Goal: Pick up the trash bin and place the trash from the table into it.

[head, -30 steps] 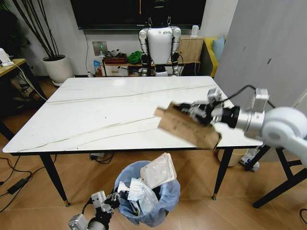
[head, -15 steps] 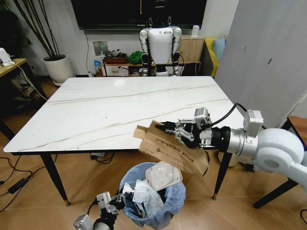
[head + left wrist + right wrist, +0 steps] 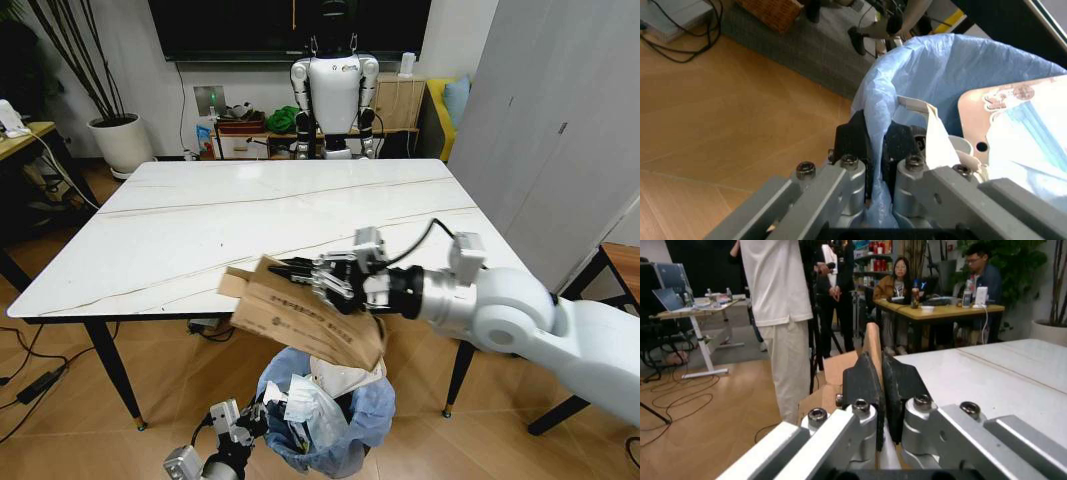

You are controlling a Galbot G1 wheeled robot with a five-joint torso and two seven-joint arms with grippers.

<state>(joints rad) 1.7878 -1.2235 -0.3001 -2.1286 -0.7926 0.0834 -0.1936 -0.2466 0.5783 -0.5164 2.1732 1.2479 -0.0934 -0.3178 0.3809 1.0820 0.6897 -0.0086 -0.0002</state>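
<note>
- The table (image 3: pixel 250 225), white marble top, stands ahead.
- The trash bin (image 3: pixel 372 415), lined with a blue bag, hangs below the table's near edge, already holding a clear plastic packet (image 3: pixel 340 380) and white paper (image 3: pixel 305 400).
- The torn brown cardboard (image 3: pixel 300 322) is tilted just above the bin.
- The right gripper (image 3: pixel 300 272) is clamped on the cardboard's upper edge.
- The left gripper (image 3: pixel 875 145) pinches the bin's rim.
</note>
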